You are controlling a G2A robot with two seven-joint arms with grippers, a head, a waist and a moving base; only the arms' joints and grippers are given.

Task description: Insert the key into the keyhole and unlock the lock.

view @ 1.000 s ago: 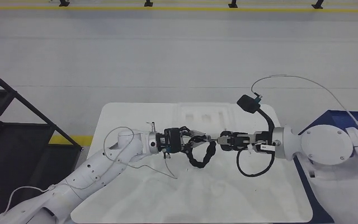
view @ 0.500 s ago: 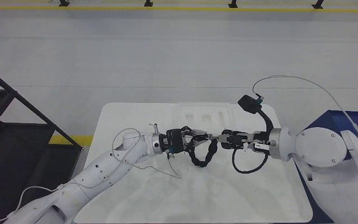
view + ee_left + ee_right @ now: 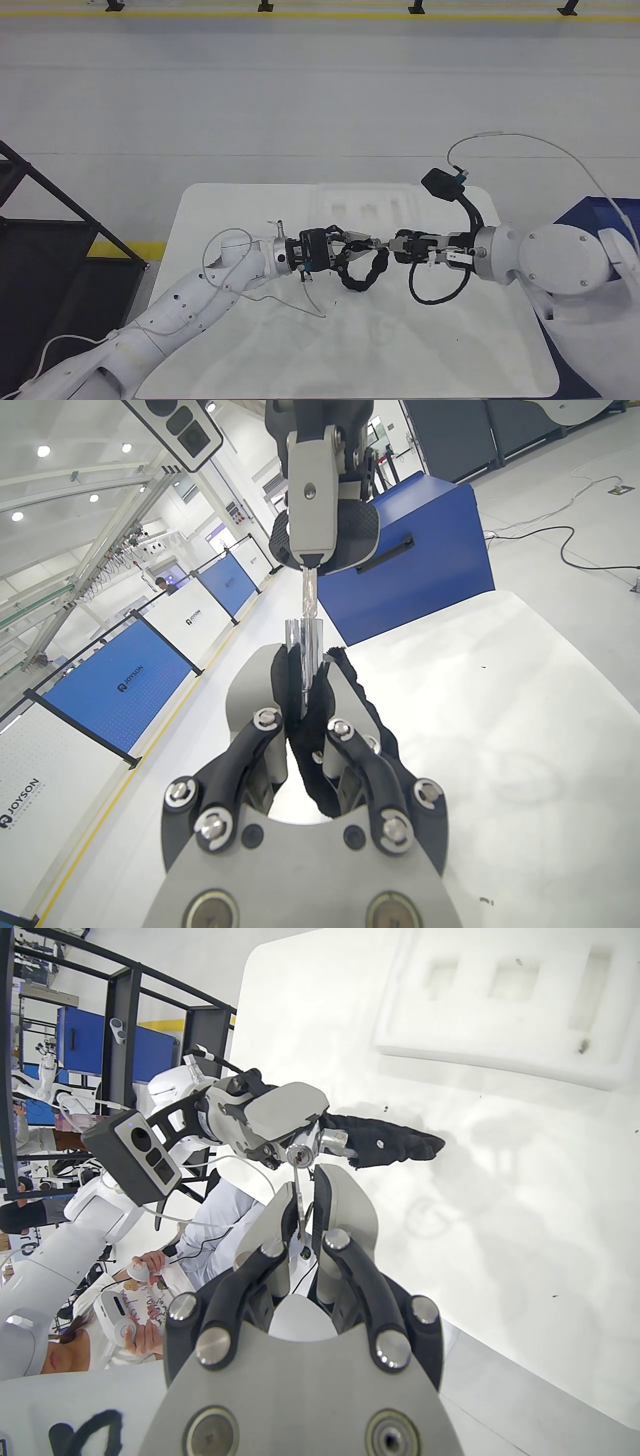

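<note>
key (image 3: 299, 1208): thin flat metal, light, stiff, slick. It is small and would twist or slip easily in the pads, so best held by the head end with flat faces against the pads and the blade free. That is how it sits now: right gripper (image 3: 304, 1185) pinches it, jaws almost fully closed on the head end, blade sticking straight out past the fingertips. Blade tip meets the keyhole (image 3: 300, 1157) directly ahead of the right fingertips. How deep it is in, cannot tell

lock (image 3: 302, 635): chrome cylinder, hard, smooth, heavier than the key, likely to spin in a grip. Its black fabric-sleeved cable (image 3: 365, 278) is floppy, loops off to one side of the left claw and gives no support, so hold the lock by the cylinder body. Left gripper (image 3: 304, 680) is clamped on the cylinder sides with some black sleeve caught between the pads. The keyhole end pokes out beyond its fingertips, facing the right gripper

The two claws are tip to tip, roughly in line, above the table (image 3: 450, 340). Judgement: turning the key needs the left grip to resist the twist, and the smooth chrome may rotate

white foam tray (image 3: 370, 208) with recesses lies on the table beyond both claws, apart from them
</note>
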